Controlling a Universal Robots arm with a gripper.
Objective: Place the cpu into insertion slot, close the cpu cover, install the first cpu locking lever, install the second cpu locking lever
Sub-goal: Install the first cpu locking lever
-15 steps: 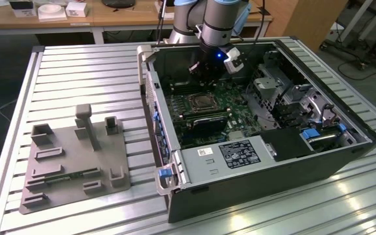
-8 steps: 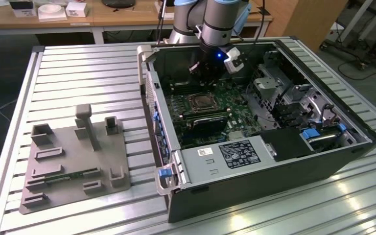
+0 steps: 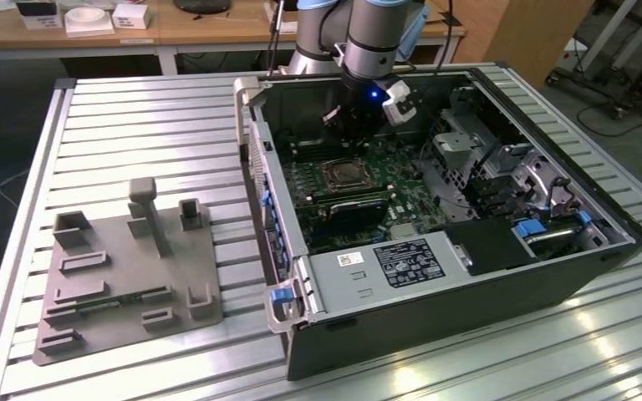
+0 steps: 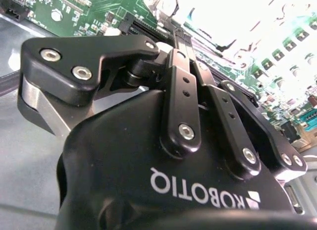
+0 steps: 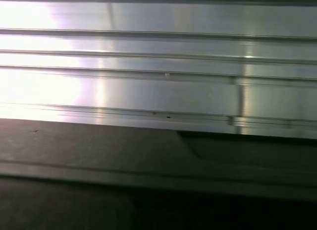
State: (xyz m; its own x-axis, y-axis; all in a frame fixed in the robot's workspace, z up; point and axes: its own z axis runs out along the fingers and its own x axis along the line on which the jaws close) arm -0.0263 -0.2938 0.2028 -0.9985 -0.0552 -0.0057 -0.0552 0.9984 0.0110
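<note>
In the exterior view my gripper (image 3: pixel 349 127) hangs inside the open computer case (image 3: pixel 298 276), low over the green motherboard (image 3: pixel 394 163). It is just beyond the insertion slot (image 3: pixel 343 175), toward the case's far wall. The slot is a square socket with a silvery metal rim and a dark centre. I cannot tell whether the cpu cover lies over it, and the cpu is hidden. In the second wrist view the black gripper (image 4: pixel 177 34) points at the motherboard (image 4: pixel 84 7), and its tip is lost in bright glare.
A grey fixture block (image 3: pixel 131 267) stands on the slatted aluminium table (image 3: pixel 143 125) at the exterior view's left. Inside the case are a drive cage (image 3: pixel 466 142), a black box (image 3: pixel 488 246) and blue clips (image 3: pixel 531 227). The first wrist view has table slats (image 5: pixel 158 81) above a dark case edge (image 5: pixel 148 160).
</note>
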